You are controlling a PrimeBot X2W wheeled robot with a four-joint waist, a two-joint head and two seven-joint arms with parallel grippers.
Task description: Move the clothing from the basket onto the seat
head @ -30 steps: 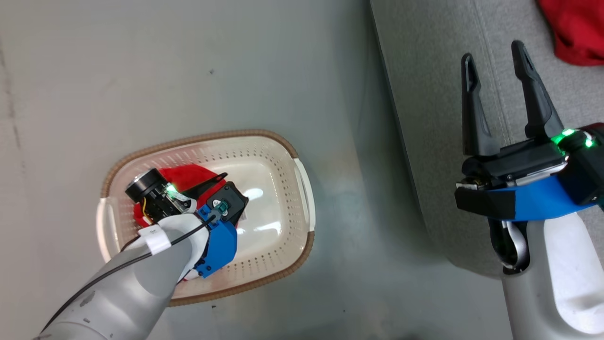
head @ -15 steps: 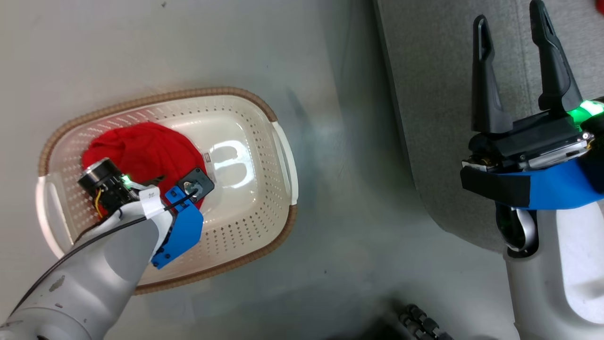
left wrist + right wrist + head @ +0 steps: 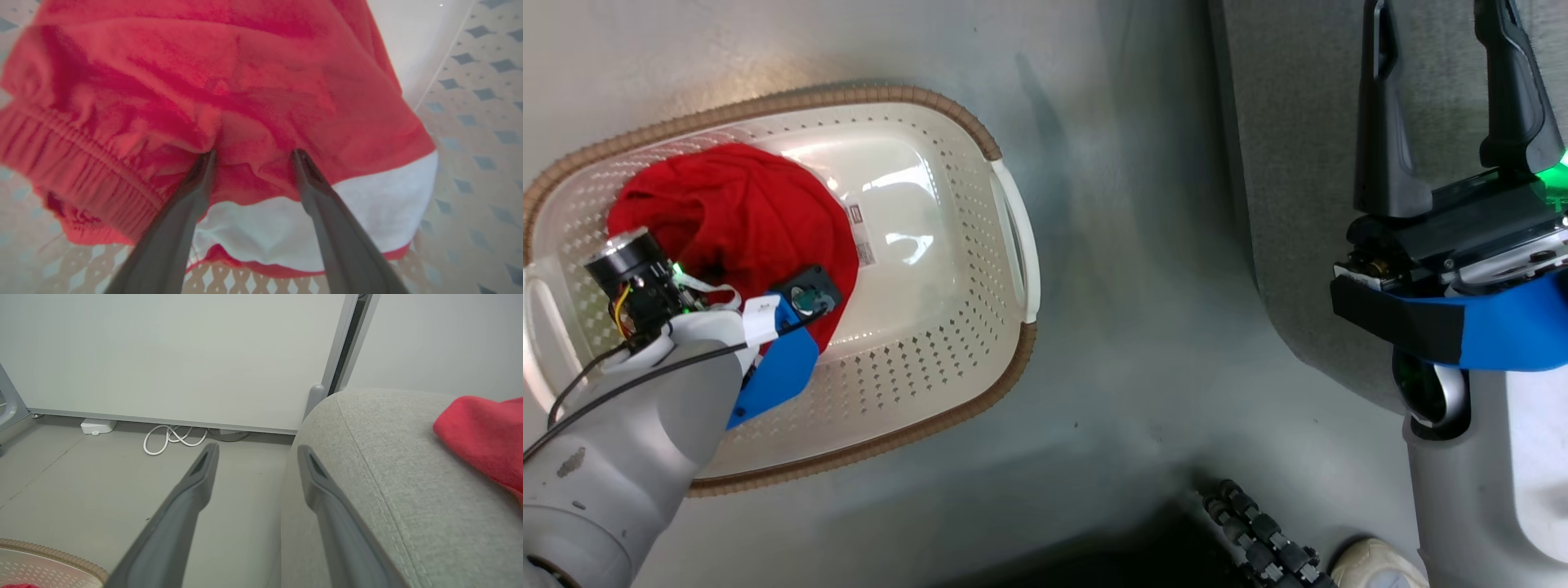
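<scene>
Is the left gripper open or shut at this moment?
Open: the left gripper's two fingers stand apart, their tips against the red shorts in the basket.

In the left wrist view, the 2 dark fingertips of the left gripper [image 3: 253, 153] are buried in a fold of the crumpled red shorts with a white band [image 3: 229, 81], and the cloth is blurred. In the head view, the cream perforated plastic basket with a brown woven rim [image 3: 947, 269] is cut off at 9 o'clock. Its small white floor label [image 3: 859, 237] is too small to read. The fingertips of the right gripper [image 3: 1441, 49] run off at 1 o'clock. In the right wrist view, a red garment [image 3: 486, 437] on the light grey fabric sofa [image 3: 388, 477] is cut off at 3 o'clock.
</scene>
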